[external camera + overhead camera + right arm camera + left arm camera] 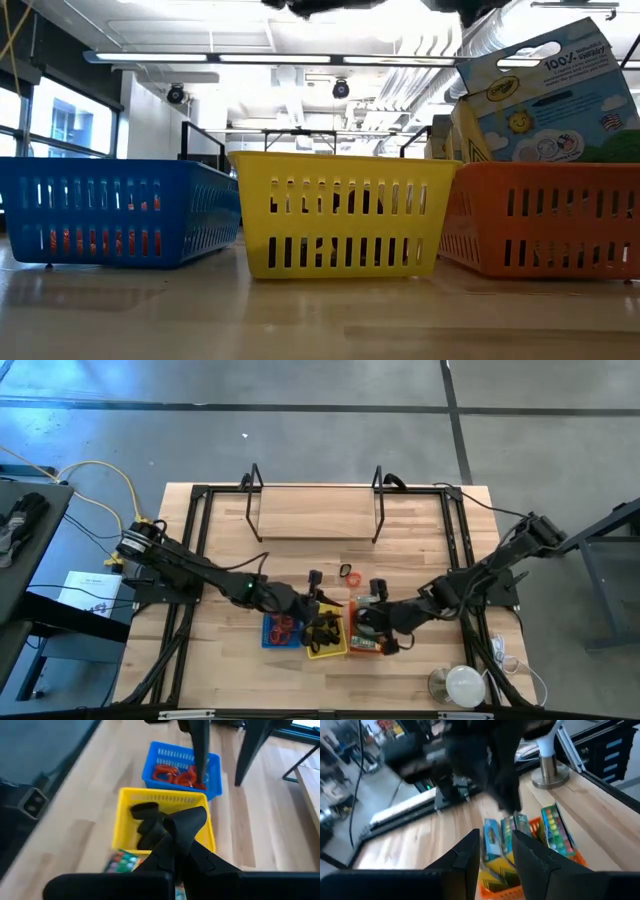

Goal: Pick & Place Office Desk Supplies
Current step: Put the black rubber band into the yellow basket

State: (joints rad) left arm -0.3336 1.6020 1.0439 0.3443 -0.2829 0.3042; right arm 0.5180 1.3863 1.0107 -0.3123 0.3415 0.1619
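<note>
Taking the yellow tray [327, 636] as landmark: the blue tray [282, 629] sits against its left side with red band-like loops [175, 774] inside, and the orange tray [366, 636] against its right side holding crayon boxes [520, 837]. Black clips [146, 822] lie in the yellow tray itself. One red loop [347, 573] remains on the table beyond the yellow tray, towards the rack, with a dark piece [316, 577] just left of it.

The left gripper [318, 603] hovers over the yellow tray's far edge, jaws partly spread with nothing visible between them. The right gripper [368, 612] hangs over the orange tray, jaws closed on a black band-like piece.

The loose loop lies beyond both grippers; the left looks slightly nearer. Only the high view shows that loop; the low view shows only the tray fronts.
</note>
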